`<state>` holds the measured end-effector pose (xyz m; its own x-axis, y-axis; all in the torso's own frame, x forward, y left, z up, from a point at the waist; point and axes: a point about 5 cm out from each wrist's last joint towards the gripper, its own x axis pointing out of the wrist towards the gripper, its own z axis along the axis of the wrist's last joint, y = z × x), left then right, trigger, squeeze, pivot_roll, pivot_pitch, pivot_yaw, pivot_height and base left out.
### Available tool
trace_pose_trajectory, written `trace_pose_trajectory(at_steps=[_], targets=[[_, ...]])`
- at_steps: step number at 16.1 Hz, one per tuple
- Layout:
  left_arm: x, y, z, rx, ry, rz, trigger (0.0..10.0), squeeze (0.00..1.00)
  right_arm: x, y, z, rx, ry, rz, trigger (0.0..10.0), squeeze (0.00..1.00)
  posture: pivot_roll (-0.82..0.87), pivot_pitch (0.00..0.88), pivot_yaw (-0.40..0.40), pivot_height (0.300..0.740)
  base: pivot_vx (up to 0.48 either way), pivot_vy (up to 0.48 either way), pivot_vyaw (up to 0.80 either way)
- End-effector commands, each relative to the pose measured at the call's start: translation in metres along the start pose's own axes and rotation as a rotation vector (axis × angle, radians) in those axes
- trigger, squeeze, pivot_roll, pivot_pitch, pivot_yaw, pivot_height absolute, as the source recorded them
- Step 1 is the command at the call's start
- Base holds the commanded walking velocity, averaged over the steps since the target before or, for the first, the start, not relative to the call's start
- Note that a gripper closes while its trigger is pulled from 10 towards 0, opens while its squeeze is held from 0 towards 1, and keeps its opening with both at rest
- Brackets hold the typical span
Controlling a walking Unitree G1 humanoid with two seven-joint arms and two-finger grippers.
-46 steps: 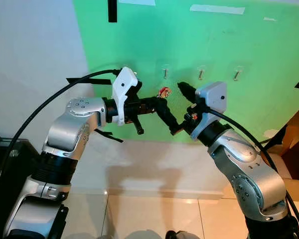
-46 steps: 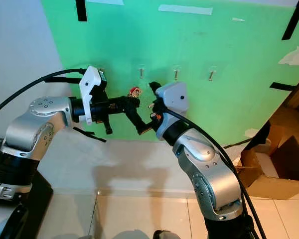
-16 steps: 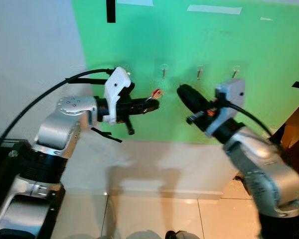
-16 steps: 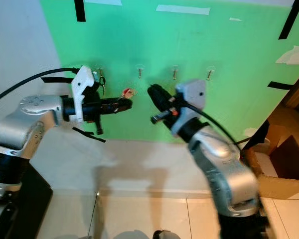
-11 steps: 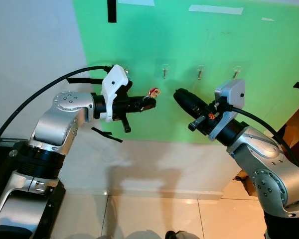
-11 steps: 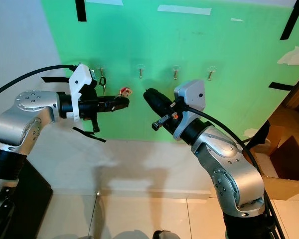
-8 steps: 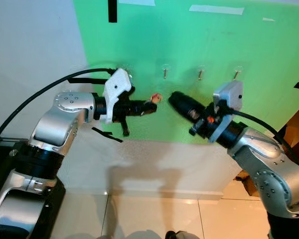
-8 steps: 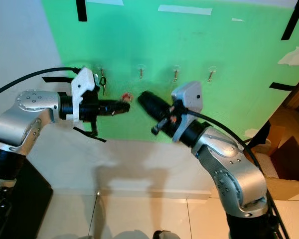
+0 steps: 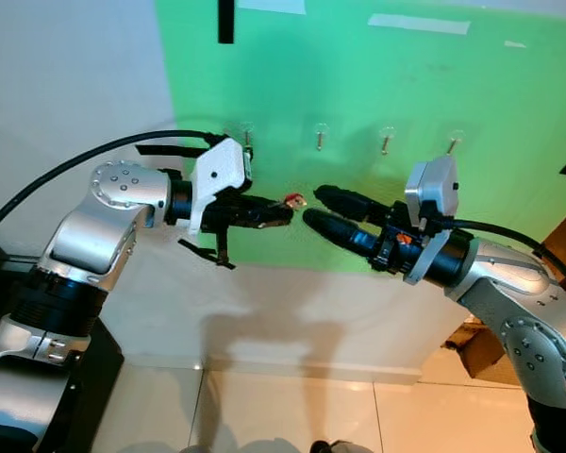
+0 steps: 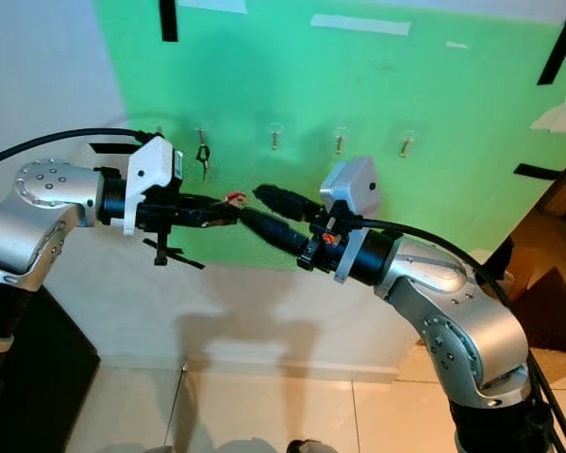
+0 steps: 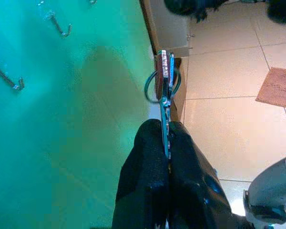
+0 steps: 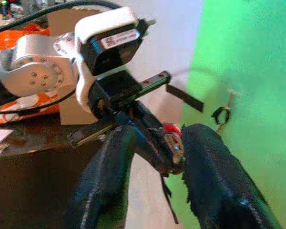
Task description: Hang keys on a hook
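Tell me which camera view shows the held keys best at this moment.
The left wrist view: the keys stand edge-on with their ring visible, pinched in the left end effector. The right wrist view shows them as a red-tagged bit between the open right end effector's fingers. In the eye views they are a small red speck.

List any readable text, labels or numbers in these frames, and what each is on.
No text can be read.
White label on the left arm's wrist housing: printed lines, too blurred to read.
Tape strips on the green wall: blank.
Keys in the left claw: no legible marking.
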<state>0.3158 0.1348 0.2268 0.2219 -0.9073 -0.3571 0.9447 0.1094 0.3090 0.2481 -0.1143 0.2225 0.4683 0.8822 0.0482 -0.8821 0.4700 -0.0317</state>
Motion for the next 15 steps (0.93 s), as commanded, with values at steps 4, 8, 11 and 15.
trace_pose_trajectory(at_steps=[4, 8, 11, 15], targets=[[0.0006, -0.0026, 0.0100, 0.107, 0.034, -0.068, 10.0, 0.00, 0.0081, 0.0023, 0.0020, -0.023, 0.033, 0.066, 10.0, 1.00, -0.04, 0.000, -0.060, 0.740, 0.000, 0.000, 0.00], [0.0012, -0.0072, 0.0127, 0.152, 0.051, -0.112, 10.0, 0.00, 0.0101, 0.0003, -0.0031, -0.028, 0.081, 0.058, 10.0, 0.00, -0.04, 0.000, -0.064, 0.740, 0.000, 0.000, 0.00], [0.0000, -0.0079, 0.0149, 0.184, 0.064, -0.128, 10.0, 0.00, 0.0085, 0.0028, -0.0052, -0.026, 0.104, 0.098, 10.0, 0.00, -0.04, 0.000, -0.065, 0.740, 0.000, 0.000, 0.00], [0.0012, -0.0079, 0.0163, 0.203, 0.068, -0.139, 10.0, 0.00, 0.0111, 0.0041, -0.0046, -0.019, 0.096, 0.127, 0.0, 0.00, -0.04, 0.000, -0.065, 0.740, 0.000, 0.000, 0.00]])
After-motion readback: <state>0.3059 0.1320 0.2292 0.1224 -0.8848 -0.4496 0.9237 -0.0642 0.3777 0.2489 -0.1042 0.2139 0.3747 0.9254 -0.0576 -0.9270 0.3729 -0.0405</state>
